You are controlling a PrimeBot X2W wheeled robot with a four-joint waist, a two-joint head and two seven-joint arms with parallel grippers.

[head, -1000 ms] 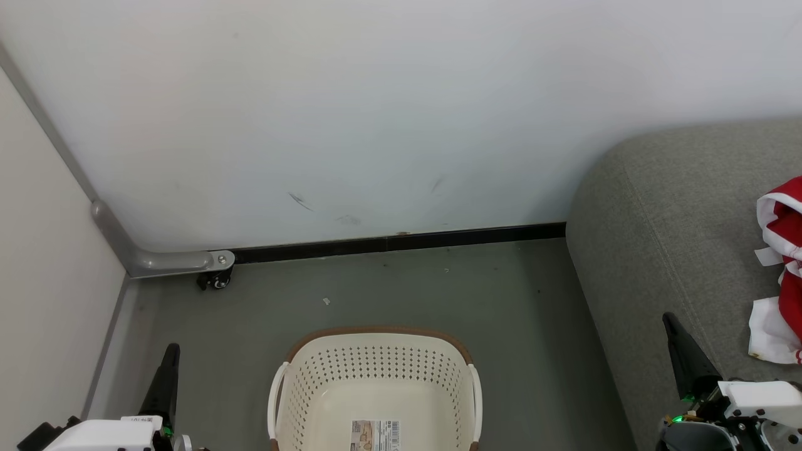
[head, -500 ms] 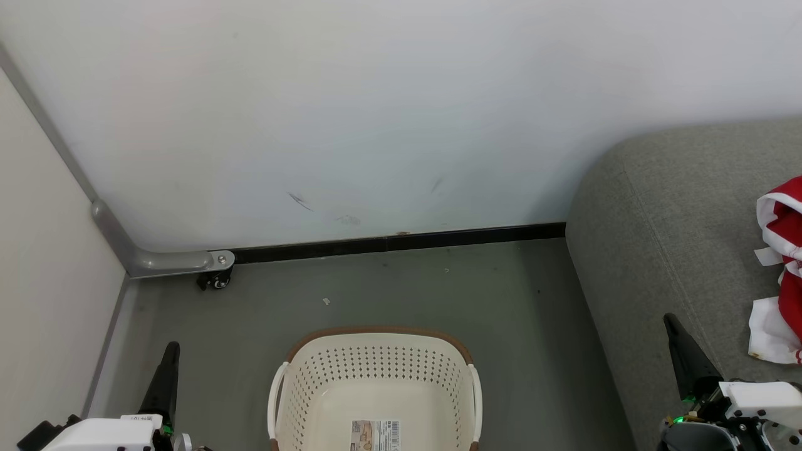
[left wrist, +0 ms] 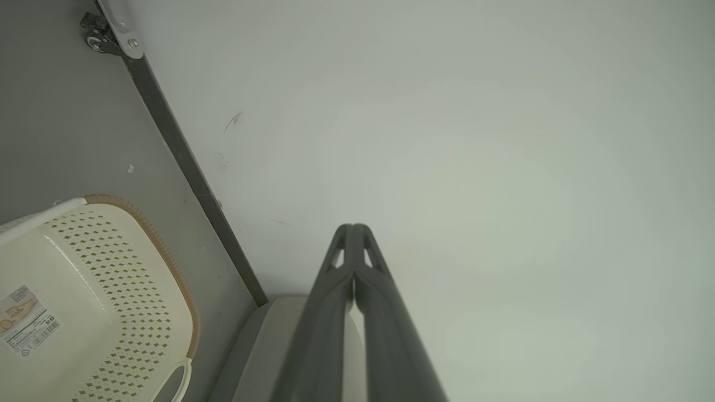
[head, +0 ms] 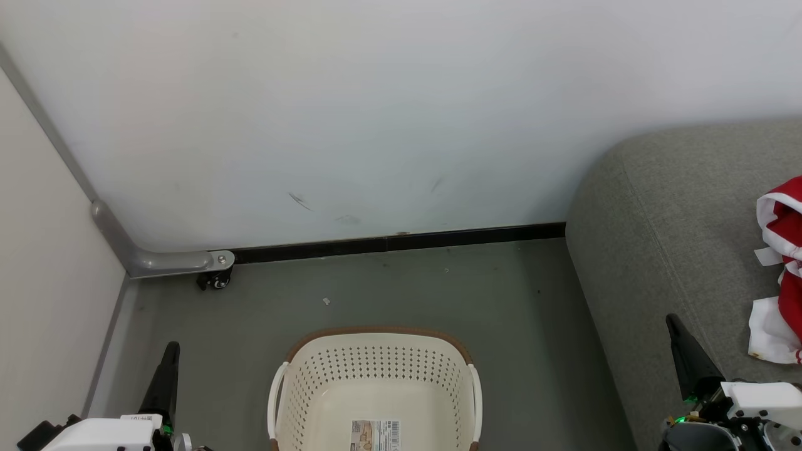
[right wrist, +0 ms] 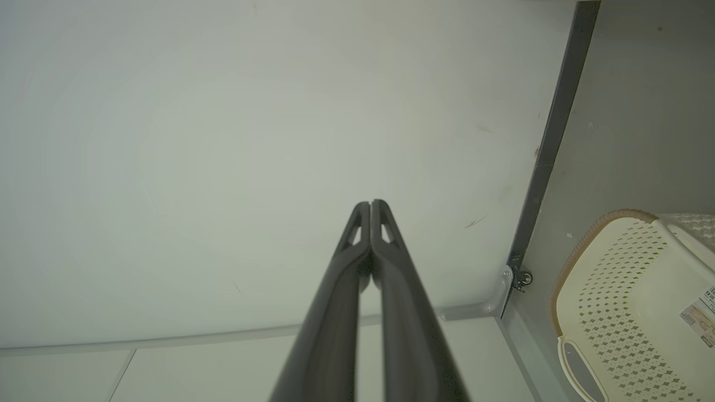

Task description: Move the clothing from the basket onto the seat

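Observation:
The cream basket (head: 376, 382) with a brown rim stands on the grey floor at the bottom centre, holding nothing but a paper label (head: 374, 435) on its bottom. It also appears in the left wrist view (left wrist: 84, 301) and the right wrist view (right wrist: 637, 301). Red and white clothing (head: 780, 269) lies on the grey seat (head: 664, 238) at the right edge. My left gripper (head: 170, 348) is shut at the lower left, beside the basket. My right gripper (head: 671, 319) is shut at the lower right, over the seat's front edge. Both wrist views show the fingertips pressed together, left (left wrist: 353, 228) and right (right wrist: 371, 204).
A white wall (head: 376, 113) with a dark baseboard (head: 401, 240) stands behind the basket. A grey metal bracket with a small caster (head: 216, 279) sits at the left corner, beside a pale side panel (head: 37, 282). Grey floor (head: 401, 288) lies between basket and wall.

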